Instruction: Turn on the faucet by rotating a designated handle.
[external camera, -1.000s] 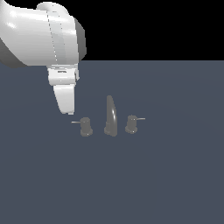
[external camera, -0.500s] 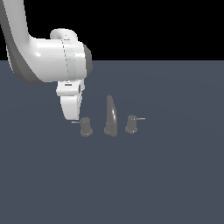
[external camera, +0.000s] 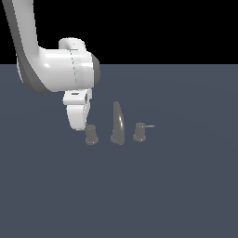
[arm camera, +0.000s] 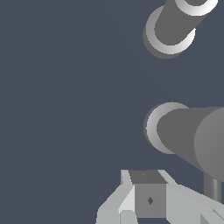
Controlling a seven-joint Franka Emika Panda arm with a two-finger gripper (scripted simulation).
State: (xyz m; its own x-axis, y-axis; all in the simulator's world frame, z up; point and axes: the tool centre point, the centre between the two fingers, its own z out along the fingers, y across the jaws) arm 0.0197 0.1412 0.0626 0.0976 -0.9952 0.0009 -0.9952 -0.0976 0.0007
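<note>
The dark-grey faucet stands mid-floor in the exterior view, its tall curved spout (external camera: pixel 118 123) between two squat knobs. The handle (external camera: pixel 91 135) is the knob on the exterior view's left. Its thin lever is hidden behind my gripper (external camera: pixel 79 126), which hangs fingers-down right beside it on that side, touching or nearly so. No gap shows between the fingers and nothing is held. In the wrist view the gripper (arm camera: pixel 162 199) sits beside the spout (arm camera: pixel 192 135), with the other knob (arm camera: pixel 175 26) farther off. A dark stub (arm camera: pixel 213 188) by the fingers may be the handle.
The matching knob (external camera: pixel 139 132) on the exterior view's right has its lever (external camera: pixel 149 125) pointing away from the spout. A flat blue-grey floor (external camera: pixel 176 186) spreads all around the faucet. The white arm (external camera: pixel 56 74) rises up the exterior view's left.
The arm swung toward the exterior view's right and the gripper came in against the handle. The handle's lever, visible before, is now covered by the fingers. The faucet itself looks unmoved.
</note>
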